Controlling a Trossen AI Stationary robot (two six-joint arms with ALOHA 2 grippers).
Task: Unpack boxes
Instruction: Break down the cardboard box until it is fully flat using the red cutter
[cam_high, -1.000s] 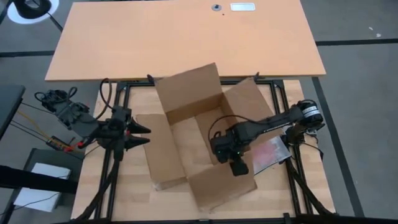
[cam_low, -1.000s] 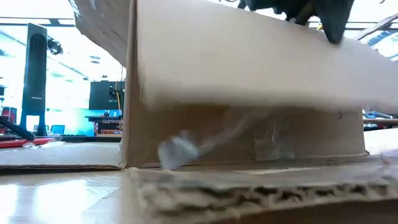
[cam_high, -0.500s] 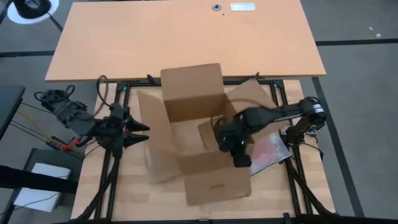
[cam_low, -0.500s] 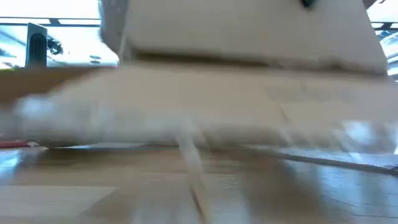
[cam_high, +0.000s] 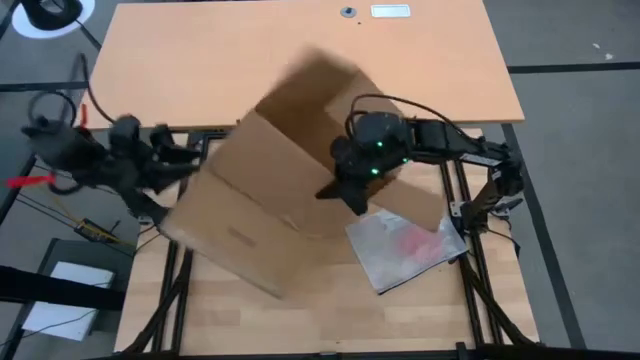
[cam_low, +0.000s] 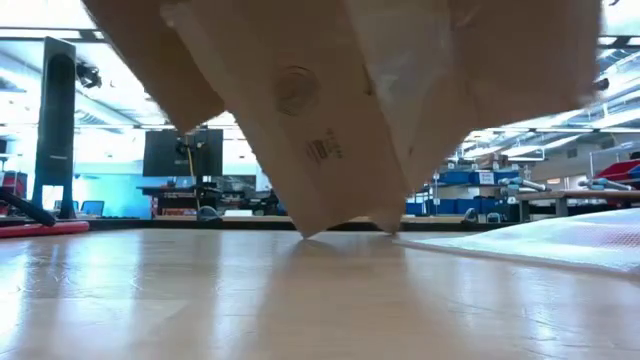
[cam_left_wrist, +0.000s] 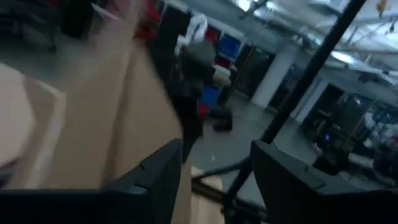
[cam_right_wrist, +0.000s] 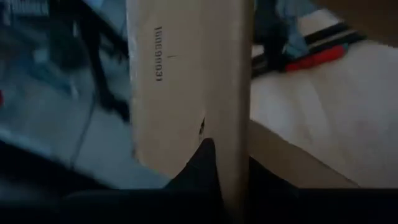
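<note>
- Carton (cam_high: 270, 190) tipped up over the table (cam_high: 300, 320) middle, blurred; in low view two lower corners reach down to about the wood, top cut off.
- Right gripper (cam_high: 345, 185) at carton's right side, fingers (cam_right_wrist: 202, 165) pinched together on a cardboard panel; tips mostly hidden.
- Left gripper (cam_left_wrist: 214, 177) off table's left edge, blurry, fingers apart, nothing betw. them.
- Clear bag (cam_high: 405, 245) w/ red item flat, right of carton, contents hard to make out.

Count on inspection: one cardboard carton (cam_high: 262, 190), pinched between the right gripper's (cam_high: 345, 192) jaws. One clear plastic bag (cam_high: 405, 245) with a red item, flat on the table, well below those jaws. Two robot arms, two grippers; left gripper (cam_high: 190, 157) holds nothing.
</note>
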